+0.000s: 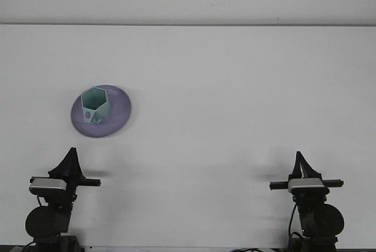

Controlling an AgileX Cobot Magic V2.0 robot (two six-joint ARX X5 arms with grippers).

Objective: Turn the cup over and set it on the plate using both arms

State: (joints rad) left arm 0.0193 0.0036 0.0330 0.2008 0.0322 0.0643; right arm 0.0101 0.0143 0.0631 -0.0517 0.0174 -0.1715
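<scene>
Since the cup (96, 106) already stands on the plate (117, 117) with its six-sided mouth facing up, you can judge the task as nearly or fully done; no further grasp looks called for. Your left hand (71, 157) sits low at the near edge of the surface (235, 87), and the cup lies ahead of it and slightly to its right, well apart; your right hand (301, 159) sits at the opposite near corner, and the cup lies ahead and far to its left, much further off. So the left arm is clearly the nearer one should any nudge be needed. The cup's long axis stands upright, a small handle-like tab showing at its near lower side; it rests toward the left half of the plate, inside the rim. Both hands appear as dark pointed shapes pressed together at the tip, holding nothing; neither touches the cup or plate.
</scene>
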